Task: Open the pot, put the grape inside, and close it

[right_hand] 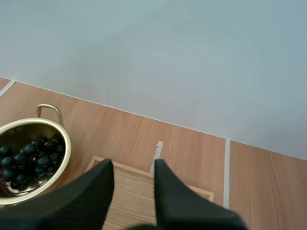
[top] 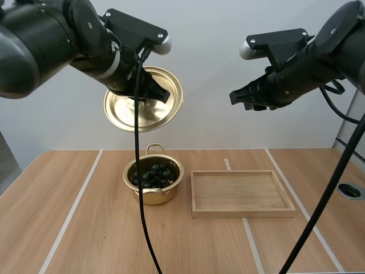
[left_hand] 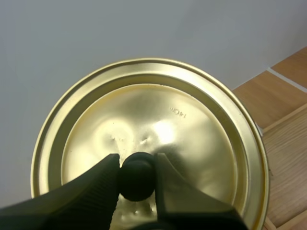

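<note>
The left gripper (top: 161,91), pinching the tilted lid (top: 132,111) by its knob (left_hand: 136,176), holds it high above the grape-filled pot (top: 154,197); the right gripper (top: 236,97) hangs spread over the tray (top: 197,212).

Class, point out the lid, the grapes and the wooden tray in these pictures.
lid (left_hand: 192,134): left wrist view, on its bare golden face.
grapes (top: 153,174): high view, on the middle of the bunch.
wooden tray (top: 242,213): high view, on its near rim.
</note>
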Action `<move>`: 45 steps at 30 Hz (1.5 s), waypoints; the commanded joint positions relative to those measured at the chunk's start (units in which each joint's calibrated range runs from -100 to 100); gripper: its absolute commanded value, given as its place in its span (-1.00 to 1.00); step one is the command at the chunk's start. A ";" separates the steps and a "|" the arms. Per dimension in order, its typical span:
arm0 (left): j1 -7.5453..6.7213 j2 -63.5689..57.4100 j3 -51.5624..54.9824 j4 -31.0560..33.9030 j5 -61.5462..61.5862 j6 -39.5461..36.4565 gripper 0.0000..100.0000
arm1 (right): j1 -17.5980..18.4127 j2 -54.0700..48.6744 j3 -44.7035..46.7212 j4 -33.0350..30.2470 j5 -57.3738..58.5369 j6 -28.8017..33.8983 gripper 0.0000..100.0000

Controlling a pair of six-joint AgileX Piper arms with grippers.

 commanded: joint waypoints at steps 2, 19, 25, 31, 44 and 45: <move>0.00 2.34 2.98 -1.05 -6.80 0.04 -1.00 | -0.15 -1.72 1.52 0.03 -4.91 0.53 -1.00; 0.00 16.39 9.62 -1.05 -17.50 0.45 -1.00 | -0.15 -4.83 1.67 0.13 -5.68 0.53 -1.00; 0.00 21.43 9.72 -1.05 -19.22 0.45 -1.00 | -0.15 -4.83 1.67 0.13 -5.68 0.53 -1.00; 0.00 24.08 12.18 -1.13 -24.25 0.45 -1.00 | -0.15 -4.81 1.67 0.13 -5.68 0.25 -1.00; 0.00 27.87 14.13 -1.13 -27.02 0.81 -1.00 | -0.15 -4.81 1.67 0.13 -5.68 0.10 -1.00; 0.00 28.31 14.13 -1.13 -27.02 0.89 -1.00 | -0.15 -4.81 1.67 0.13 -5.68 0.10 -1.00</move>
